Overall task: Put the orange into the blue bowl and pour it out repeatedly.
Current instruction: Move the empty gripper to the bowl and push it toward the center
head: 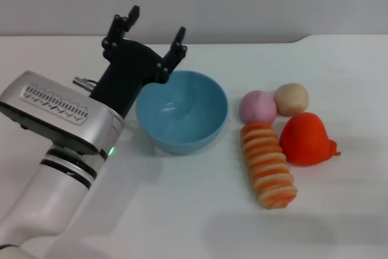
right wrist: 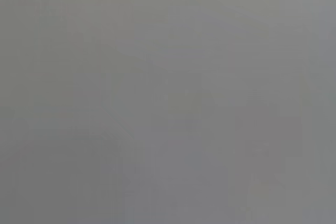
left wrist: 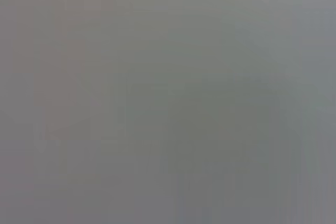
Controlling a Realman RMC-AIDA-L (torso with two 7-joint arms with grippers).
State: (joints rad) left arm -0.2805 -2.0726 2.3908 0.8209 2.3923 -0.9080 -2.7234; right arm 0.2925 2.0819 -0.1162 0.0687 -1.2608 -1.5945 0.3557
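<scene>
The left gripper hangs spread wide, holding nothing, just behind the blue bowl (nothing inside); the orange lies well right on the table.

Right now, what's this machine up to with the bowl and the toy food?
The left gripper, black with its fingers spread open, hovers at the far left rim of the round light-blue plastic bowl, holding nothing. The bowl stands upright and empty on the white table. The bright red-orange toy orange lies off to the bowl's right, beside an orange-and-cream striped roll, a pink ball and a pale tan ball. The right arm is out of sight.
</scene>
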